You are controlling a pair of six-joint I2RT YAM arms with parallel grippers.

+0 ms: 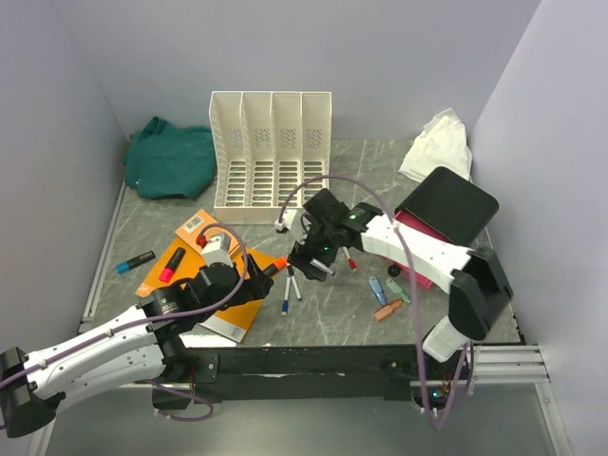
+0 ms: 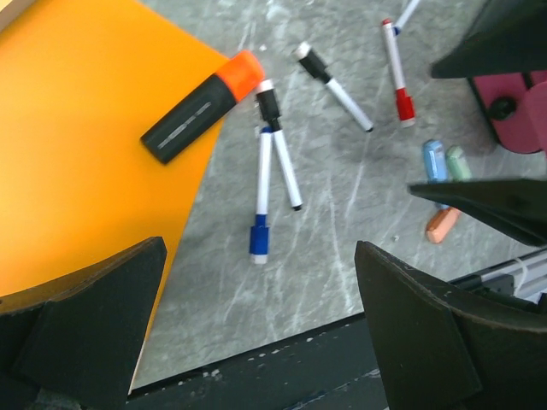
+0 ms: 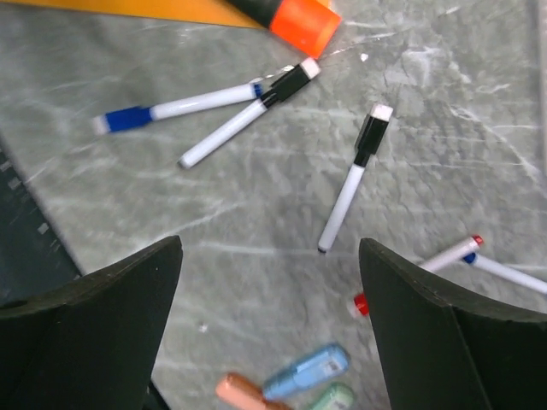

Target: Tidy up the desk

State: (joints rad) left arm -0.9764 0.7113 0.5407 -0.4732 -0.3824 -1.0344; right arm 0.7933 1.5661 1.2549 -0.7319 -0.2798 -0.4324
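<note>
Grey-green veined stone forms the counter (image 1: 370, 176), which is spread from the arm bases to the pale lavender walls. Little of the tidying is judged to be done. Near its middle, a blue-capped marker (image 2: 261, 196), two black-capped markers (image 2: 280, 154) and a red-capped marker (image 2: 397, 73) are scattered loose, and an orange highlighter (image 2: 203, 107) is laid across the edge of an orange folder (image 1: 204, 275). Small pastel pieces (image 1: 388, 293) are strewn just beside them, and a blue highlighter (image 1: 135, 261) is set apart at the left edge. At the back, a white file rack (image 1: 271, 152) is stood upright, with nothing visible in its slots. A green cloth (image 1: 171, 161) and a white cloth (image 1: 437, 142) are crumpled in the far corners.

The left pincer (image 2: 258, 248) is held spread wide above the blue-capped marker, nothing grasped. The right pincer (image 3: 269, 243) is likewise released and empty over the loose markers. Gathering the pens, squaring the folder and dealing with the cloths are judged not yet done.
</note>
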